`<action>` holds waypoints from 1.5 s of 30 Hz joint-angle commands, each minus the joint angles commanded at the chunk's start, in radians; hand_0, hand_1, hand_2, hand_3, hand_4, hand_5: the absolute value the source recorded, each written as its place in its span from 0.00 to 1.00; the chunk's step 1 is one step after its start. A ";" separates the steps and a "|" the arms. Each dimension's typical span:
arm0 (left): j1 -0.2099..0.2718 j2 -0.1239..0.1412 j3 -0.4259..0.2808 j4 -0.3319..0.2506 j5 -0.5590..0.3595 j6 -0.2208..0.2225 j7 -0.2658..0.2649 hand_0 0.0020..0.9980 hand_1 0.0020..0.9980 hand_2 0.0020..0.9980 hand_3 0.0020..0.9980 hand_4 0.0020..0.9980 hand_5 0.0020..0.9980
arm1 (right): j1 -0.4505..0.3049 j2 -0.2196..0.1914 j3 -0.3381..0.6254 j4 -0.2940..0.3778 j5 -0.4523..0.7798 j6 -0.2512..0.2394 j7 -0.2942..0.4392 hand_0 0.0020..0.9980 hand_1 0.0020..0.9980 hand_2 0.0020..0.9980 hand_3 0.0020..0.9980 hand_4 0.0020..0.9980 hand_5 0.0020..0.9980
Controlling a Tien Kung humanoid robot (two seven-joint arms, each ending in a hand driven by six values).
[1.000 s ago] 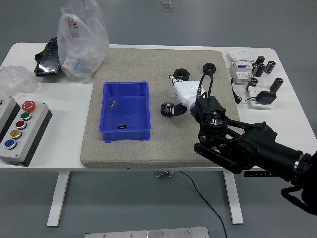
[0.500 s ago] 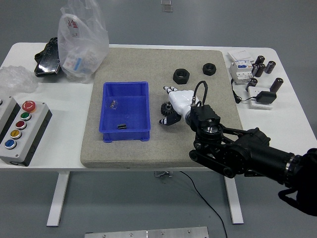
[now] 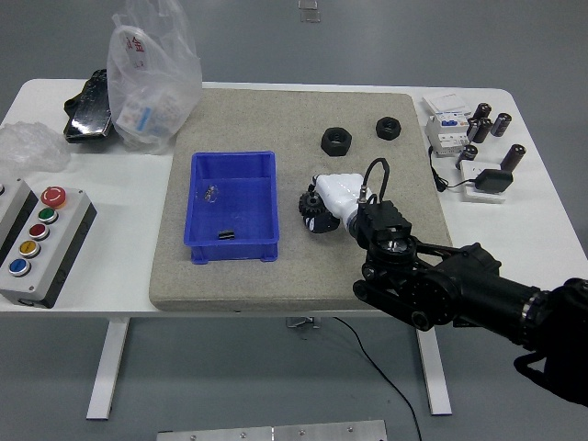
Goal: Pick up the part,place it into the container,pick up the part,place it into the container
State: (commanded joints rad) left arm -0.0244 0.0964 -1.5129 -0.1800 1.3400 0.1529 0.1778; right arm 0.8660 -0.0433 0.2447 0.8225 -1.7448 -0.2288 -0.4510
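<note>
Compared with the frame half a second earlier, the right hand (image 3: 333,198) sits lower over the black gear (image 3: 313,209), and its white fingers (image 3: 321,189), extended then, are now curled down over the gear's top. The fingers appear wrapped on the gear, but whether it is lifted clear of the grey mat (image 3: 294,118) cannot be told. The gear lies just to the right of the blue container (image 3: 232,246), near the middle of that bin's right wall. Behind the hand, a black cable loop rises from the wrist, and the black right arm (image 3: 441,285) runs away from the container toward the lower right corner.

Inside the container lie two small parts: a silvery one (image 3: 212,193) toward its far left and a dark one (image 3: 225,235) near its front wall. Two black hex nuts (image 3: 335,141) (image 3: 390,128) rest on the mat to the container's far right, apart from the hand. A button box (image 3: 37,244) stands to the container's left, off the mat.
</note>
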 joint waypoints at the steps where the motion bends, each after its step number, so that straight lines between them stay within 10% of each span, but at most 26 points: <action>1: 0.000 0.000 0.000 0.000 0.000 0.000 0.000 0.64 0.57 0.56 0.63 0.73 0.34 | 0.000 -0.002 0.001 0.004 -0.001 -0.004 0.002 0.23 0.50 0.54 0.60 0.22 0.18; 3: 0.001 0.000 0.000 0.000 -0.001 0.000 -0.001 0.64 0.57 0.56 0.63 0.73 0.34 | -0.002 -0.010 0.007 0.020 -0.005 -0.017 0.006 0.23 0.50 0.54 0.60 0.22 0.18; 4: 0.001 -0.001 0.000 0.000 -0.001 0.000 -0.002 0.64 0.57 0.56 0.63 0.73 0.34 | -0.002 -0.014 0.011 0.031 -0.008 -0.023 0.007 0.22 0.45 0.39 0.43 0.30 0.06; 21: 0.007 -0.002 -0.004 0.000 0.002 -0.001 -0.002 0.64 0.57 0.56 0.63 0.73 0.34 | -0.011 -0.075 0.080 0.384 -0.203 -0.074 -0.008 0.23 0.44 0.35 0.40 0.25 0.05; 27: 0.006 -0.002 -0.001 0.000 0.000 -0.001 -0.001 0.64 0.57 0.56 0.63 0.73 0.34 | -0.011 -0.054 0.012 0.456 -0.210 -0.087 0.004 0.28 0.48 0.41 0.42 0.34 0.00; 28: 0.006 -0.001 -0.001 0.000 0.000 -0.001 -0.001 0.64 0.57 0.56 0.63 0.73 0.35 | -0.011 -0.052 0.007 0.458 -0.211 -0.083 0.004 0.31 0.59 0.61 0.60 0.17 0.20; 33: 0.008 -0.001 -0.008 0.000 0.006 -0.001 0.004 0.64 0.57 0.56 0.63 0.73 0.35 | -0.011 -0.050 0.001 0.463 -0.225 -0.068 -0.008 0.31 0.59 0.61 0.60 0.17 0.20; 34: 0.008 0.000 -0.009 0.000 0.007 -0.001 0.005 0.64 0.57 0.56 0.63 0.73 0.35 | -0.011 -0.049 0.000 0.462 -0.226 -0.068 -0.011 0.32 0.67 0.79 0.74 0.38 0.23; 45: 0.007 -0.001 -0.008 0.000 0.007 -0.001 0.002 0.64 0.57 0.56 0.63 0.73 0.35 | -0.013 -0.052 0.004 0.443 -0.235 -0.051 -0.031 0.33 0.69 0.81 0.75 0.42 0.22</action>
State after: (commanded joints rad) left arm -0.0173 0.0953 -1.5213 -0.1800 1.3472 0.1517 0.1802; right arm 0.8533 -0.0948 0.2487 1.2656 -1.9796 -0.2796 -0.4822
